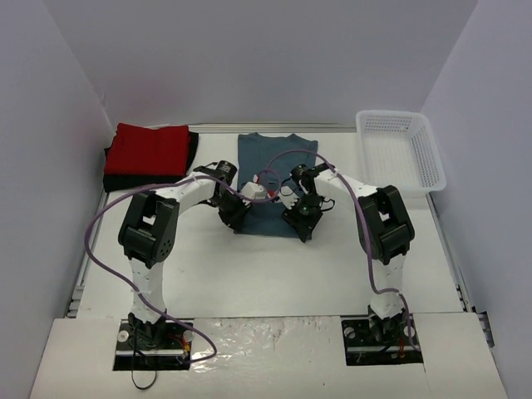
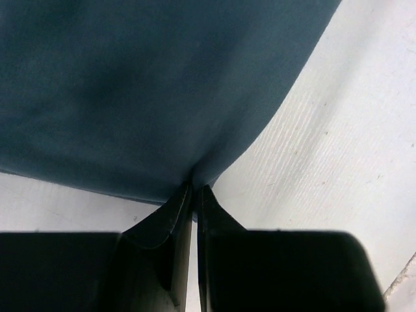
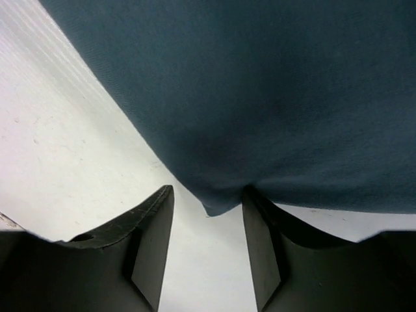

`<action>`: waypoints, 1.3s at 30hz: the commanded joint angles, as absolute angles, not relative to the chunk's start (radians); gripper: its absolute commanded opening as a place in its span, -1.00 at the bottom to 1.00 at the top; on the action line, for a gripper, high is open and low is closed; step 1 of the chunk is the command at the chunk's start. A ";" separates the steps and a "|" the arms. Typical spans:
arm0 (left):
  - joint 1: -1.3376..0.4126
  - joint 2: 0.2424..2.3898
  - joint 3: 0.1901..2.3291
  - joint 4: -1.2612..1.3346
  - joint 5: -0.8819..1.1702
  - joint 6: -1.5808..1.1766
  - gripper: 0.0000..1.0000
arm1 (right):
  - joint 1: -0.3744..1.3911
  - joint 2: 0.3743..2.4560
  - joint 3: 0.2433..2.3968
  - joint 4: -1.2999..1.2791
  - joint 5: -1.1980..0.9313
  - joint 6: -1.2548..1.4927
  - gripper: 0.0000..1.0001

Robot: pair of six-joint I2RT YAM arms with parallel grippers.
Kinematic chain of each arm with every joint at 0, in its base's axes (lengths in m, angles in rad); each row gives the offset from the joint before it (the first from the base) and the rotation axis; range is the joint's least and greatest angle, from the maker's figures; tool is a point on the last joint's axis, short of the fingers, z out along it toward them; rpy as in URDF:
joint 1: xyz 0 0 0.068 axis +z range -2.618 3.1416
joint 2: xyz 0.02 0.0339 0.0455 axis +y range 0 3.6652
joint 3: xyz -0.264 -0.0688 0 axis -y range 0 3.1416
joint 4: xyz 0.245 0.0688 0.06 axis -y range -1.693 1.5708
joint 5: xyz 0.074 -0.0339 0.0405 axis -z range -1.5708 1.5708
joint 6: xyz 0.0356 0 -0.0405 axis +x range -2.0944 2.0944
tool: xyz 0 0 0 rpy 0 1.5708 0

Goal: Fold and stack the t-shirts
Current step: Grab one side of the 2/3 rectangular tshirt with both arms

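Teal t-shirt (image 1: 276, 166) lying flat at the centre of the white table (image 1: 266, 274), folded into a narrow rectangle. Its long axis runs from near edge to far edge, and the collar points toward the back wall.

Left gripper (image 2: 194, 195): fingers pressed together, pinching the shirt's near hem at its left corner.

Right gripper (image 3: 208, 214): fingers spread apart, standing astride the near right corner of the cloth; the corner tip lies between them and is not clamped.

Far left: red t-shirt (image 1: 151, 148), folded, resting on top of the black t-shirt (image 1: 112, 170).

Far right: white lattice basket (image 1: 432, 179), well apart from the teal shirt.
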State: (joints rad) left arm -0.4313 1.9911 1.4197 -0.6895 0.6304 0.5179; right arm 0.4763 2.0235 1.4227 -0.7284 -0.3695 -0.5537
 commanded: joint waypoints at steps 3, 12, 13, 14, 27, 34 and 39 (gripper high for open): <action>-0.411 2.026 1.483 -0.707 0.644 0.465 -0.95 | 0.552 2.042 1.332 -0.735 -0.375 -0.608 -0.17; -0.399 2.010 1.525 -0.747 0.666 0.457 -0.95 | 0.569 2.051 1.270 -0.658 -0.252 -0.543 -1.00; -0.399 2.005 1.523 -0.749 0.663 0.459 -0.95 | 0.571 2.042 1.270 -0.660 -0.252 -0.538 -1.00; -0.397 1.997 1.523 -0.750 0.657 0.459 -0.95 | 0.569 2.030 1.270 -0.663 -0.250 -0.534 -1.00; -0.408 1.718 1.454 -0.960 0.689 0.580 -0.95 | 0.571 1.708 1.301 -0.865 -0.310 -0.525 -1.00; -0.445 1.531 1.405 -1.139 0.756 0.676 -0.95 | 0.577 1.499 1.345 -1.017 -0.429 -0.575 -1.00; -0.460 1.447 1.400 -1.173 0.776 0.687 -0.95 | 0.580 1.433 1.390 -1.075 -0.460 -0.597 -1.00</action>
